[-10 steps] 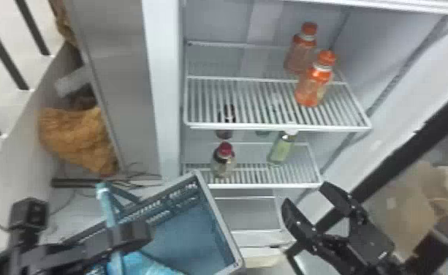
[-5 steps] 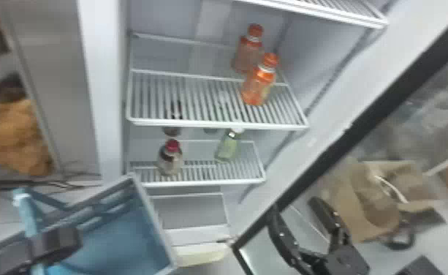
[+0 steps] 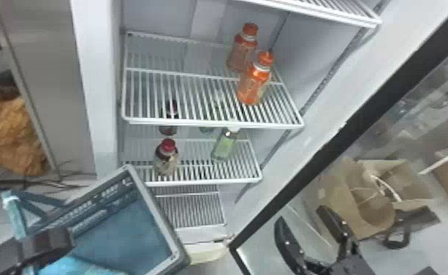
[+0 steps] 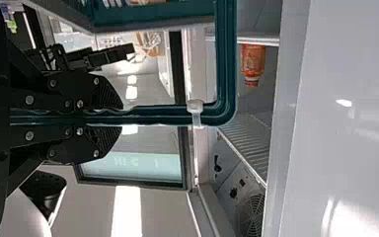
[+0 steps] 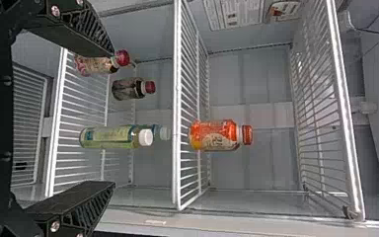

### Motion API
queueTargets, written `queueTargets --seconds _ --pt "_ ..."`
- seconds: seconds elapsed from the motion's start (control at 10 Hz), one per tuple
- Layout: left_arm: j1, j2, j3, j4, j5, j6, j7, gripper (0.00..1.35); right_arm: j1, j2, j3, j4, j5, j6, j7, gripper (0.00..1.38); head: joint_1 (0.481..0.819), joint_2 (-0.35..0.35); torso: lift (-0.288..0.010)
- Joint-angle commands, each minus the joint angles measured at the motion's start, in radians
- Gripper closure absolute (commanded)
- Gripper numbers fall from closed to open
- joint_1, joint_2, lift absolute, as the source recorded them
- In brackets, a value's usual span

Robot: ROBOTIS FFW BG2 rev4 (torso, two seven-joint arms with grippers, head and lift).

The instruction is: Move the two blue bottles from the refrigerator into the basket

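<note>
In the head view my left gripper [image 3: 47,243] is at the lower left beside the basket [image 3: 160,223]; in the left wrist view the left gripper [image 4: 121,117] is shut on the teal basket handle [image 4: 227,64]. The right gripper [image 3: 300,215] stands open, right of the lower shelves; in the right wrist view the right gripper [image 5: 111,118] faces the shelves, nothing held. On a lower shelf, a pale green bottle [image 3: 224,146] with a white cap stands upright. Behind that green bottle [image 5: 109,137], partly hidden, is a bluish bottle [image 5: 153,129] with a pale cap.
Two orange bottles [image 3: 254,84] stand on the shelf above. Dark bottles with red caps [image 3: 167,159] are left of the green one. The black-framed door [image 3: 329,146] stands open on the right, with a paper bag [image 3: 372,215] beyond it.
The head view has swung right, so the refrigerator and basket sit farther left in it. Against the shelves, my right gripper has shifted right. The left gripper still grips the handle.
</note>
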Motion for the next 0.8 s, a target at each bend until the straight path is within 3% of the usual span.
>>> queueTargets --seconds 0.0,0.7 --pt "0.000 -0.001 0.000 0.000 0.002 -0.001 0.001 1.20 -0.001 -0.002 0.001 -0.002 0.005 0.000 -0.001 0.12 0.695 -0.350 -0.010" --pt "0.002 -0.003 0.004 0.000 0.002 -0.001 0.001 1.20 0.002 -0.002 0.003 -0.002 0.003 0.000 -0.009 0.13 0.695 -0.350 -0.010"
